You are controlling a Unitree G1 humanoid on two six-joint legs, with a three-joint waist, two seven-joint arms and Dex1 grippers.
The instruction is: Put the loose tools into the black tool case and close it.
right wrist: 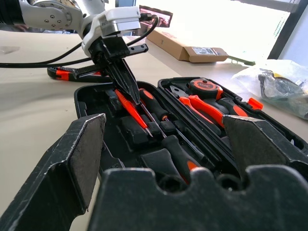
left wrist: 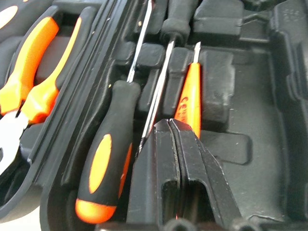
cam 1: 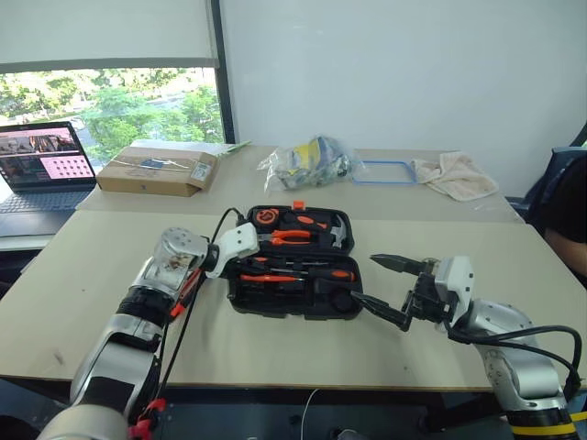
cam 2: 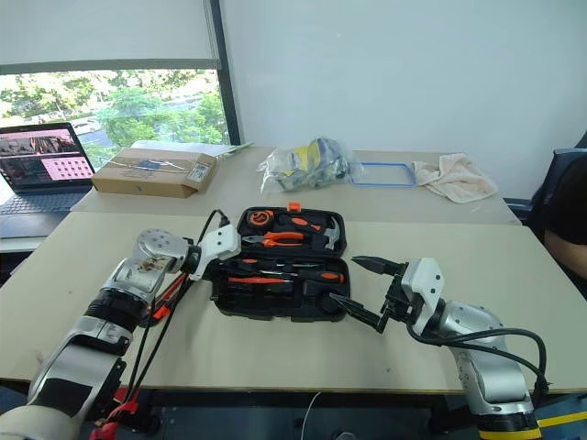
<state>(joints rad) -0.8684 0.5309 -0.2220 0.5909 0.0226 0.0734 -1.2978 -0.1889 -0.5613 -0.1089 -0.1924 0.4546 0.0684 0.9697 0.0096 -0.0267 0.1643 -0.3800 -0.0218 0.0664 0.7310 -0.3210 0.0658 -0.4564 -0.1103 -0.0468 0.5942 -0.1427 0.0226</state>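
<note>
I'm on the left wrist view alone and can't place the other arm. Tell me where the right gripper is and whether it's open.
Observer: The right gripper is open and holds nothing. It hovers at the near right corner of the black tool case.
Operator: Report any tool outside the case.
Observer: One orange-and-black tool, probably the utility knife, lies on the table beside the case's left end, under the left arm.
Operator: Now give me the lid.
Observer: The lid is wide open on the far side, with a hammer seated in it.
</note>
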